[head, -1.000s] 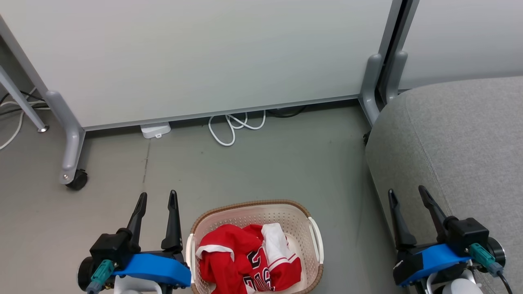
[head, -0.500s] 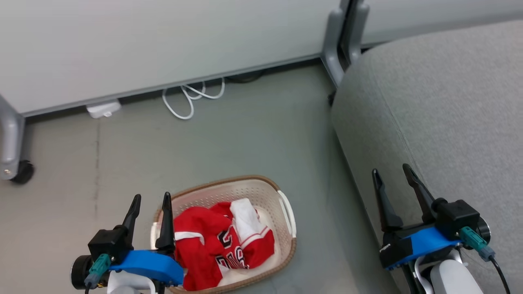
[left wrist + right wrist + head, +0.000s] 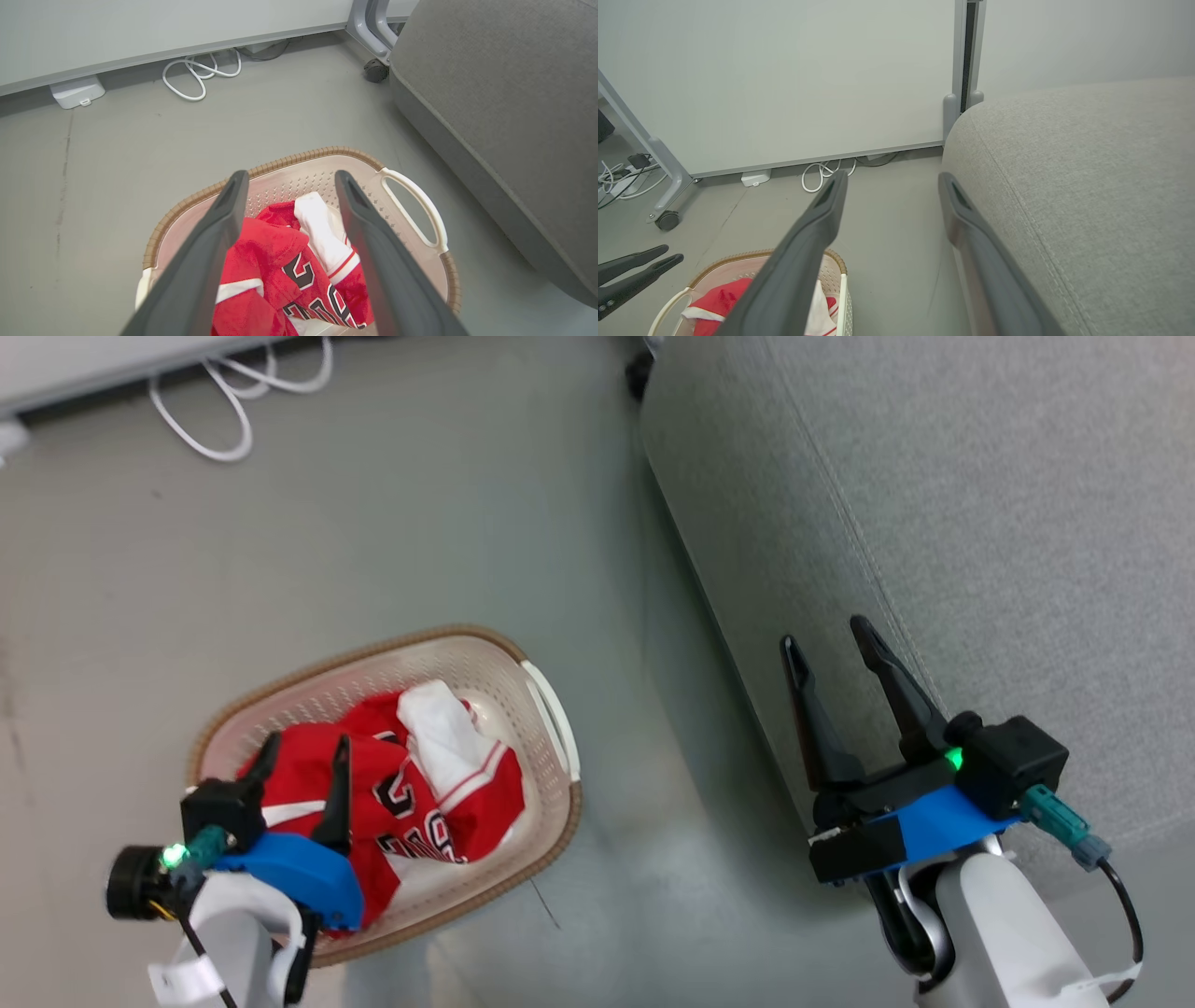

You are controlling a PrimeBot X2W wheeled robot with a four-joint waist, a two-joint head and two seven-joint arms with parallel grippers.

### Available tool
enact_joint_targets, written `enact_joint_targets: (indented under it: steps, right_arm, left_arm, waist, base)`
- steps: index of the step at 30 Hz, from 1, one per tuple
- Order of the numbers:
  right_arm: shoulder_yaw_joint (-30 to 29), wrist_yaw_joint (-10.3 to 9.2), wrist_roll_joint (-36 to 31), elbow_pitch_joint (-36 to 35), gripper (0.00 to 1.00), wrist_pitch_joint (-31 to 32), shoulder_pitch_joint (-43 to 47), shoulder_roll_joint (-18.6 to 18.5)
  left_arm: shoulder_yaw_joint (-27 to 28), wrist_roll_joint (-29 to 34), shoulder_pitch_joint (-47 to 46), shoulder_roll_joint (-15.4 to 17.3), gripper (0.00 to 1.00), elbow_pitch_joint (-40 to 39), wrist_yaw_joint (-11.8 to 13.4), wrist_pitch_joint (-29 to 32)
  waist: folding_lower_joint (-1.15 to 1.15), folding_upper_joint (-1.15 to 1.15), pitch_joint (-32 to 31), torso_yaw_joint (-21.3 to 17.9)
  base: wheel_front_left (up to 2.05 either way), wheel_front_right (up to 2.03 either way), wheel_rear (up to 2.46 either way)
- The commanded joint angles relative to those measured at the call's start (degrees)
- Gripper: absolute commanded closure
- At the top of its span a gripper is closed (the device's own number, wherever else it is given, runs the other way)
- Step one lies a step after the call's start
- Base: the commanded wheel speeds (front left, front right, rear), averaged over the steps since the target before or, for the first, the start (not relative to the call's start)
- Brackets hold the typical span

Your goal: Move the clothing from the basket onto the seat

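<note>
The cream basket (image 3: pixel 546 709) with a brown rim stands on the floor left of the grey sofa (image 3: pixel 980 523). In it lie crumpled red garments (image 3: pixel 411 798): a plain red one (image 3: pixel 266 242) and a jersey with black numbers (image 3: pixel 322 298) and a white fold. My left gripper (image 3: pixel 308 747) hangs open just above the red pile, its fingers framing the clothing in the left wrist view with nothing between them. My right gripper (image 3: pixel 824 633) is open and empty beside the sofa's front edge. The right wrist view shows the basket (image 3: pixel 738 259) at its lower left.
A coiled white cable (image 3: pixel 201 74) and a small white box (image 3: pixel 77 91) lie on the floor by the partition wall. The partition's foot and caster (image 3: pixel 375 74) stand at the sofa's far corner. Bare grey floor (image 3: pixel 392 523) stretches between basket, wall and sofa.
The head camera has tilted down and turned, shifting the whole picture. My left gripper has moved from beside the basket's left rim to over the clothing inside. Both grippers stay open.
</note>
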Motion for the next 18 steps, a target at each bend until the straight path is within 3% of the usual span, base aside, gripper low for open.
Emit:
enact_joint_targets:
  steps: [1,18]
  right_arm:
    - [0.6,0.01,0.6,-0.9,0.00,-0.2,-1.6,0.0]
    - [7.1,0.01,7.9,-5.5,0.00,-0.2,-7.4,0.0]
  left_arm:
    - [-0.3,0.6,-2.4,1.2,0.00,1.0,-0.3,0.3]
    - [-2.5,5.9,-15.5,10.9,0.00,8.9,2.8,6.8]
  waist:
    - [-0.01,0.00,5.8,-3.8]
    - [-0.01,0.00,20.0,-8.8]
  base:
    - [0.00,0.00,0.00]
    - [0.00,0.00,0.00]
